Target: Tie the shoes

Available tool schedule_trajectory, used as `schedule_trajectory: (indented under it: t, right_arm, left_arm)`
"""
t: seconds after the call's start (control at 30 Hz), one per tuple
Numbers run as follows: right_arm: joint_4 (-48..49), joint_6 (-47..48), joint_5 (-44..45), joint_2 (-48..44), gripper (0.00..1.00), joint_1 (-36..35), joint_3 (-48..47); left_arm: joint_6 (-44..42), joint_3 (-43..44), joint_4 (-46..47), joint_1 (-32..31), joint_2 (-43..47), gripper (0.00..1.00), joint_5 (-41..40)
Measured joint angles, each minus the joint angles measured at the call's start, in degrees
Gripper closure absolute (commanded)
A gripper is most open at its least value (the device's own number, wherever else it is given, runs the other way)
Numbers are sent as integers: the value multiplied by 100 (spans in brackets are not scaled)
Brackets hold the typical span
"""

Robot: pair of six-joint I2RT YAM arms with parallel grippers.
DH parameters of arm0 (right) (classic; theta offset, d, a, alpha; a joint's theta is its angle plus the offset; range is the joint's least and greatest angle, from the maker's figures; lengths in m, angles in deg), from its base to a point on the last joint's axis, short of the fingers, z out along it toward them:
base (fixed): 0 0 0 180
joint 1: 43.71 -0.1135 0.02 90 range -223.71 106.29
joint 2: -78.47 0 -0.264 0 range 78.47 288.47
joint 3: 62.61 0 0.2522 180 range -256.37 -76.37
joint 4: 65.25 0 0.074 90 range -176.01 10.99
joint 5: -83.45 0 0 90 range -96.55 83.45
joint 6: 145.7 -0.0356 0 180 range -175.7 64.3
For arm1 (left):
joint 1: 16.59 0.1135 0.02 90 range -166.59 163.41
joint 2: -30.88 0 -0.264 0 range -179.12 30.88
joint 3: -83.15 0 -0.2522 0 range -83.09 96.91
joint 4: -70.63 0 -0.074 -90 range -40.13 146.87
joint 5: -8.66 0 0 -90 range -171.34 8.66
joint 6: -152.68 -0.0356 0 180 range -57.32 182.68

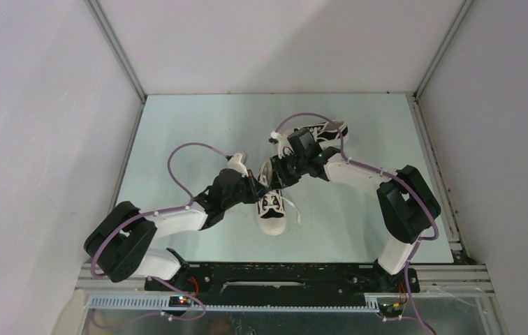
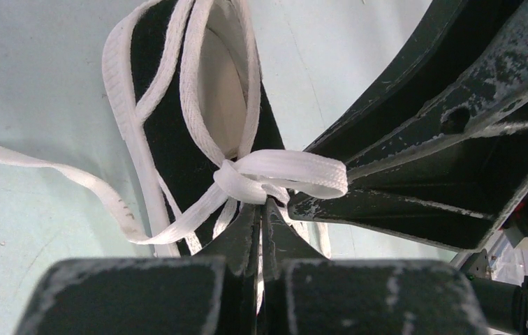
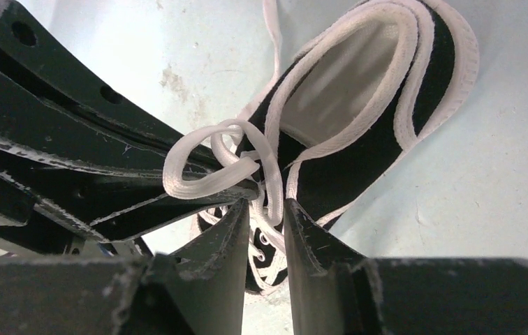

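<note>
Shoes [image 1: 272,213] number two in the top view, both on the table [image 1: 198,132]. The near shoe [image 1: 273,216] lies at the table's middle with its white toe toward the near edge. The far shoe [image 1: 330,130] lies just beyond the middle, slightly to the right, half hidden behind the right arm. Two arms meet over the near shoe, with the left gripper [image 1: 256,188] and right gripper [image 1: 280,169] almost touching. From this height neither pair of jaws can be read.

The left wrist view shows one shoe [image 2: 170,139], heel end up, and one half-made knot [image 2: 244,185] in its white lace [image 2: 52,171]. The left gripper [image 2: 261,209] has its jaws pressed flat together just under the knot, with a thin white strand pinched between them. A loop [image 2: 303,171] runs from the knot to the tips of the right gripper [image 2: 338,190]. A loose lace end trails left across the table.

The right wrist view shows the same shoe [image 3: 359,153] from the other side. Here the right gripper [image 3: 267,206] has its jaws parted, and lace passes through the gap without being squeezed. The left gripper [image 3: 251,187] pinches a rounded loop [image 3: 198,174] at its clenched tips.
</note>
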Motion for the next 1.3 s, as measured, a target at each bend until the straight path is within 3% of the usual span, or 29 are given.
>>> schedule_trajectory:
  t: [0.53,1.3]
  right_arm:
    - [-439,555,1021,179,74,-376,-446]
    - [-588,898,1349,286,66,-581,-472]
  left_arm:
    - [-2,0,-120,9,72,100,20]
    - [-4,0,-120,9,9,100,26]
